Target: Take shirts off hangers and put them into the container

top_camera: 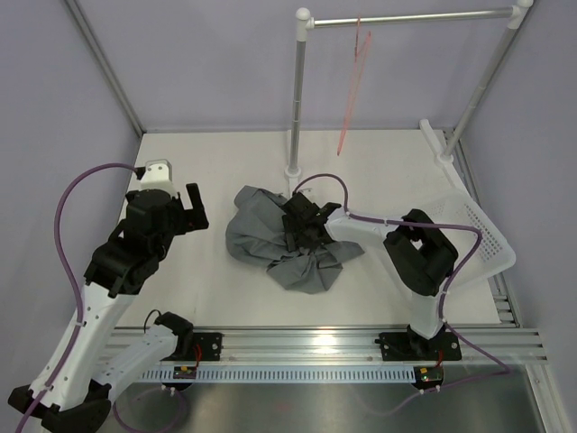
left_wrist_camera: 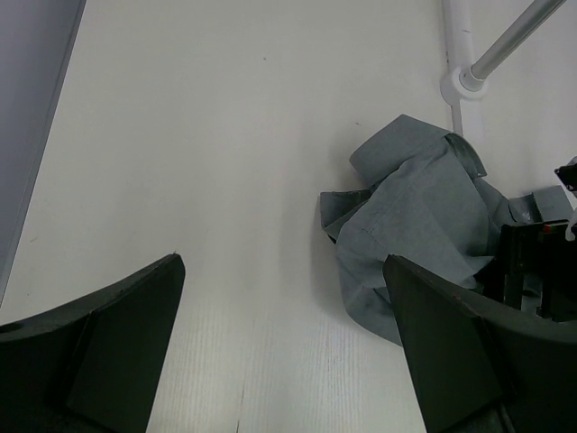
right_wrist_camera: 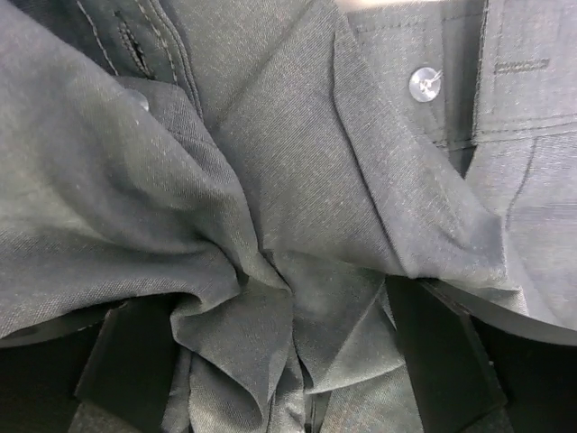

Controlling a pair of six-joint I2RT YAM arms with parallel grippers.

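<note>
Centrally, crumpled shirt [top_camera: 266, 242] on table [top_camera: 207, 162], right tool [right_wrist_camera: 284, 325] splayed over it

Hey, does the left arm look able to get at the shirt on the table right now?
Probably yes: bare table lies between the open left gripper and the shirt's near edge; the right gripper sits over only its middle.
</note>
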